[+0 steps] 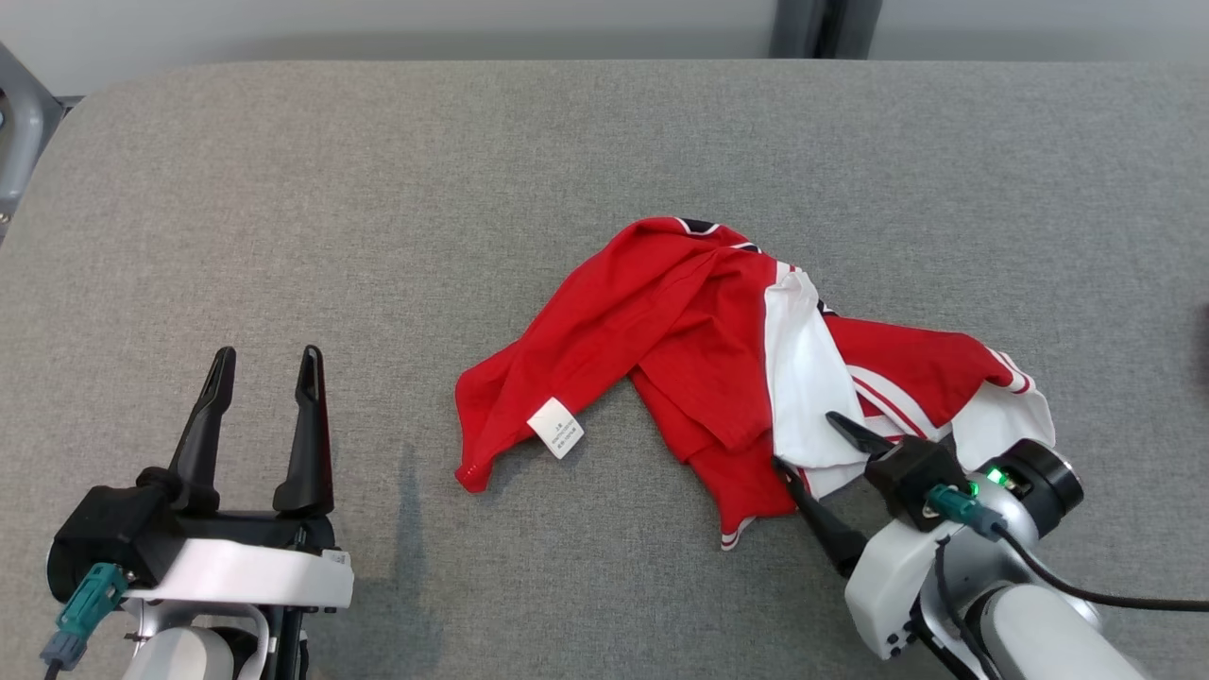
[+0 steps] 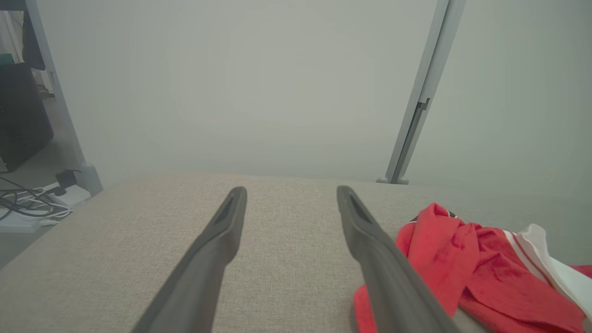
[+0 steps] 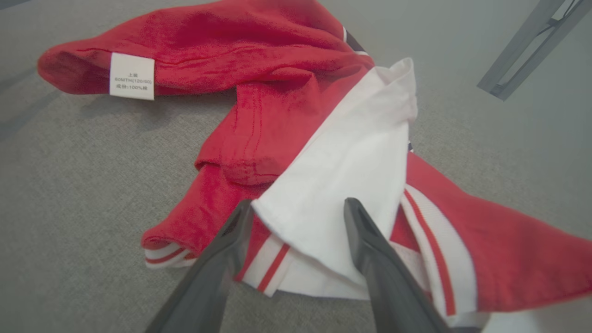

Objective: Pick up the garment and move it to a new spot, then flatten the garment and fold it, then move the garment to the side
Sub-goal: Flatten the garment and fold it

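red cloth of the garment (image 1: 680,321) is seen crumpled on the grey surface (image 1: 378,189), centre-right. the right gripper (image 1: 804,438) is spread wide astride its white sleeve (image 3: 351,175), nothing gripped. only that loose layer might be pinched, and the rest left dragging.

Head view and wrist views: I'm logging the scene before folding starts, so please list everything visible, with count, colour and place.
shirt: one, red with white sleeves and striped trim, crumpled right of the table's centre
label: one, white, on the shirt's near left edge
table: one, grey fabric top, under everything
post: one, grey, beyond the table's far edge
cables: several, dark, on the floor left of the table
left end effector: one, black fingers, open, lower left, apart from the shirt
right end effector: one, black fingers, open, straddling the white sleeve's near edge
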Motion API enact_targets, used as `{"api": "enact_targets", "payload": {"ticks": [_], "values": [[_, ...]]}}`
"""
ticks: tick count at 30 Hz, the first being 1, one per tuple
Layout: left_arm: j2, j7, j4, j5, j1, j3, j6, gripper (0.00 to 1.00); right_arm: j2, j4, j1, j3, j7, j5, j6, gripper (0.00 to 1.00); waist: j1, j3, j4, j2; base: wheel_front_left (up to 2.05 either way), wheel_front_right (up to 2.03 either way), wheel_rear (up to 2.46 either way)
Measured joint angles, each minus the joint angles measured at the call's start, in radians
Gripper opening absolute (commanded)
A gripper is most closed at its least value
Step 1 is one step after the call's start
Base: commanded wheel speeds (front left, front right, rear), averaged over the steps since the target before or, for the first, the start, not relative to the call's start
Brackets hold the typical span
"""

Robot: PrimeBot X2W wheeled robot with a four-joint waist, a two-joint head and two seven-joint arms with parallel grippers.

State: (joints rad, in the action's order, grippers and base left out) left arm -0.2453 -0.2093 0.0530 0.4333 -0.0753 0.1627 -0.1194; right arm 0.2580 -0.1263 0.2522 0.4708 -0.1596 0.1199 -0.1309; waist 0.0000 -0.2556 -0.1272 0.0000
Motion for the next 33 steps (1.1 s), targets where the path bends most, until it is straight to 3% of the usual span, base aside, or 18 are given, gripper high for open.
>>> {"api": "enact_targets", "payload": {"ticks": [1,2,3,10,16,21,33], "values": [[0.002,-0.003,-0.004,0.0,-0.003,0.001,0.003,1.0,-0.003,-0.007,0.005,-0.012,0.003,-0.007,0.0,0.5,0.0,-0.005,-0.003,0.0,0.0,0.0,0.0],[0.002,-0.004,-0.007,0.001,-0.007,0.002,0.004,1.0,-0.01,-0.009,0.008,-0.032,0.014,-0.009,0.0,0.31,0.0,-0.009,-0.005,0.0,0.0,0.0,0.0],[0.002,-0.007,-0.01,0.001,-0.011,0.002,0.004,1.0,-0.018,-0.009,0.01,-0.049,0.021,-0.006,0.0,0.0,0.0,-0.013,-0.006,0.0,0.0,0.0,0.0],[0.005,-0.02,-0.027,0.003,-0.025,0.0,0.004,1.0,-0.055,0.089,-0.018,-0.229,0.1,0.038,0.0,0.0,0.0,-0.019,0.003,0.0,0.0,0.0,0.0],[0.005,-0.025,-0.034,0.003,-0.027,-0.002,0.004,1.0,-0.048,0.195,-0.031,-0.36,0.107,0.034,0.0,0.0,0.0,-0.015,0.015,0.0,0.0,0.0,0.0],[0.008,-0.029,-0.042,0.006,-0.032,0.001,0.01,1.0,-0.022,0.248,-0.05,-0.315,0.073,0.034,0.0,0.0,0.0,-0.013,0.015,0.0,0.0,0.0,0.0],[-0.003,-0.028,-0.056,0.007,-0.032,0.008,0.013,1.0,-0.097,0.25,-0.098,-0.337,0.133,0.067,0.0,0.0,0.0,0.023,0.038,0.0,0.0,0.0,0.0]]}}
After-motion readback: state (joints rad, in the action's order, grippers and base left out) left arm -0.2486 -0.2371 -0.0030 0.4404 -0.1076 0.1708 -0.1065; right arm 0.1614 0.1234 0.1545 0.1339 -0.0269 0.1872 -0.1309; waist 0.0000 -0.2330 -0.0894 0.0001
